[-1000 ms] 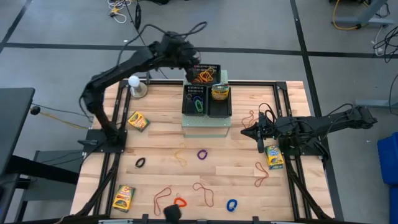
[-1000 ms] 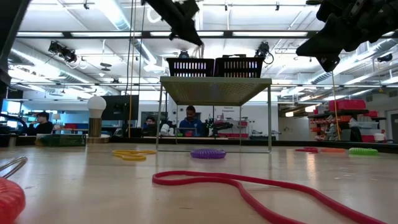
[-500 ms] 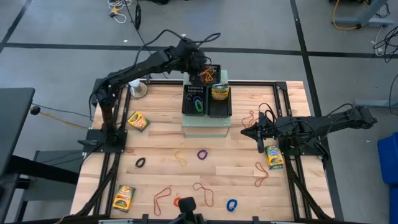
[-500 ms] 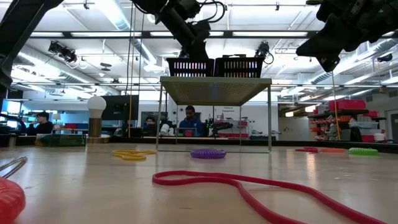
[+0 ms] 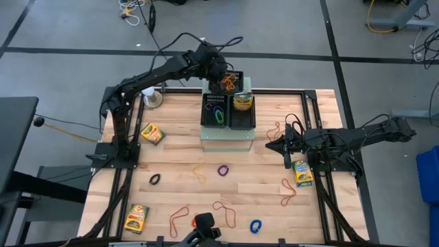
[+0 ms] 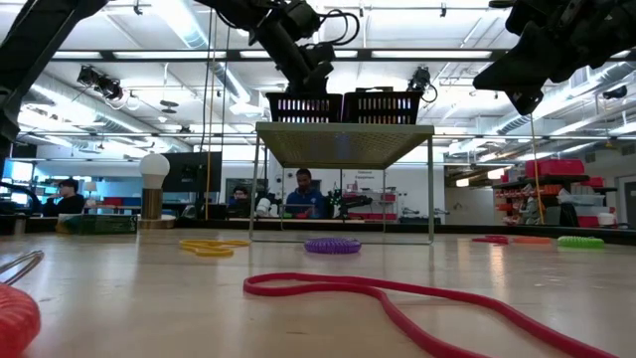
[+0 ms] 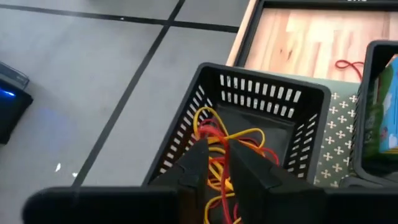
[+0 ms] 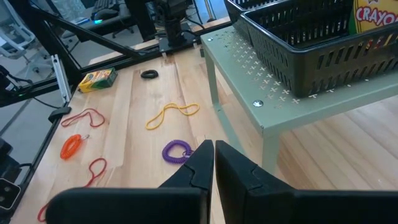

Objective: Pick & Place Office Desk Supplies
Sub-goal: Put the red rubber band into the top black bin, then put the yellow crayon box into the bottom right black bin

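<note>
Wooden table (image 5: 178, 158), far edge: left tool (image 7: 214, 165), fingers nearly closed with orange-brown rubber bands (image 7: 219, 144) between them, hangs over the rear mesh tray (image 7: 311, 127), so drop-off step, release likely next; right tool (image 8: 210, 163) clenched, idle at right edge.

Tangled orange-brown rubber bands (image 7: 225, 163) lie bunched just beyond the left gripper (image 7: 216, 163); crayon box (image 5: 302, 172) beside the right gripper (image 5: 272, 145).
</note>
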You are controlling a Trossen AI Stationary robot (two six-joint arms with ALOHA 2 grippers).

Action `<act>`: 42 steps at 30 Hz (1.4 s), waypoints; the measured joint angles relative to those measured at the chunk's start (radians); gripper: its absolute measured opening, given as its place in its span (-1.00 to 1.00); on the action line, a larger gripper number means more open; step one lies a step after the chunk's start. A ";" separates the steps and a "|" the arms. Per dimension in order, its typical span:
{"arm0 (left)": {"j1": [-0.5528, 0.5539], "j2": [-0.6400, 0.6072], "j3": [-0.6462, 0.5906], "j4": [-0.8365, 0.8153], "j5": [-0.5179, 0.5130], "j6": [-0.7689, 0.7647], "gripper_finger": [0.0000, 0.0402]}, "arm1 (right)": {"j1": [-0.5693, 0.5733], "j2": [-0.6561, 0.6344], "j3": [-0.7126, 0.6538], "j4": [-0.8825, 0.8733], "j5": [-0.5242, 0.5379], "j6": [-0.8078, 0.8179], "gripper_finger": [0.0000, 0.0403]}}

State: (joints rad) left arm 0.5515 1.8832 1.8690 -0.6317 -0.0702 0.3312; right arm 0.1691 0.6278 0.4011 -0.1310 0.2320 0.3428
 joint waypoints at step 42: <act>-0.051 -0.563 -0.269 -0.552 -0.033 -0.457 -0.98 | 0.000 0.000 0.000 0.000 0.000 0.000 -0.88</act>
State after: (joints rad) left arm 0.5005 1.3203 1.5998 -1.1833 -0.1037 -0.1261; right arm 0.1689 0.6277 0.4011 -0.1310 0.2321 0.3424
